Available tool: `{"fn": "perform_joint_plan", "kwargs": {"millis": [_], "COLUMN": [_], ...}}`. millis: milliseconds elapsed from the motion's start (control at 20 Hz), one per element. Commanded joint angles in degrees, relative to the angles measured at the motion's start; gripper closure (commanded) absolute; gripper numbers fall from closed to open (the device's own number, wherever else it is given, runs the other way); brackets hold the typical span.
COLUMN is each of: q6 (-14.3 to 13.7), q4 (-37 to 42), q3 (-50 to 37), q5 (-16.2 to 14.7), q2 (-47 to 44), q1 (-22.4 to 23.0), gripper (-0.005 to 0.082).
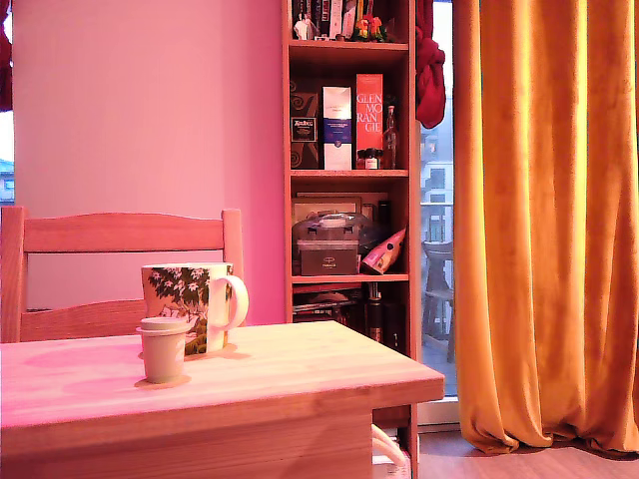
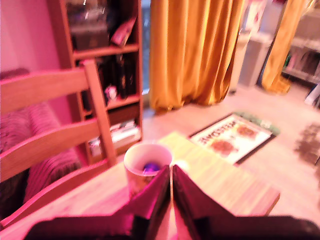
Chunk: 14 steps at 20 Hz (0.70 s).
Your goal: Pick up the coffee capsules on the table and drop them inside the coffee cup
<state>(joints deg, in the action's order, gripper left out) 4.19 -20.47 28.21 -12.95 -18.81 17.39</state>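
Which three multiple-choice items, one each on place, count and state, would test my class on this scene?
1. Where is the coffee capsule?
A. On the table, in front of the coffee cup
B. On the chair
C. On a shelf

2. How many capsules stand on the table?
A. One
B. Two
C. Three

3. How are the gripper fingers?
A. Wide apart
B. Closed together
C. Around the cup's handle

Answers: 1 A, the exterior view shows it upright before the cup; 2 A, only one is seen there; 3 B, the wrist view shows them meeting without a gap.
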Motion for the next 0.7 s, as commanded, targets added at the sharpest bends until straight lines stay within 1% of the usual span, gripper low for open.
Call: {"fn": "perform_joint_plan", "kwargs": {"millis": [0, 300, 350, 450, 650], "q6": [0.5, 1.0, 2.0, 2.4, 3.0], "q4": [1.6, 0.7, -0.8, -3.6, -3.8], "q3": [-3.8, -6.0, -6.0, -6.0, -6.0], "q5": [-0.1, 0.6, 0.6, 0.6, 0.6], "q2": [0.0, 0.0, -0.1, -1.2, -4.9], "q1": [0.8, 3.1, 3.4, 3.9, 4.8], "gripper": [0.0788, 0.0788, 0.0788, 0.0788, 0.0788]}}
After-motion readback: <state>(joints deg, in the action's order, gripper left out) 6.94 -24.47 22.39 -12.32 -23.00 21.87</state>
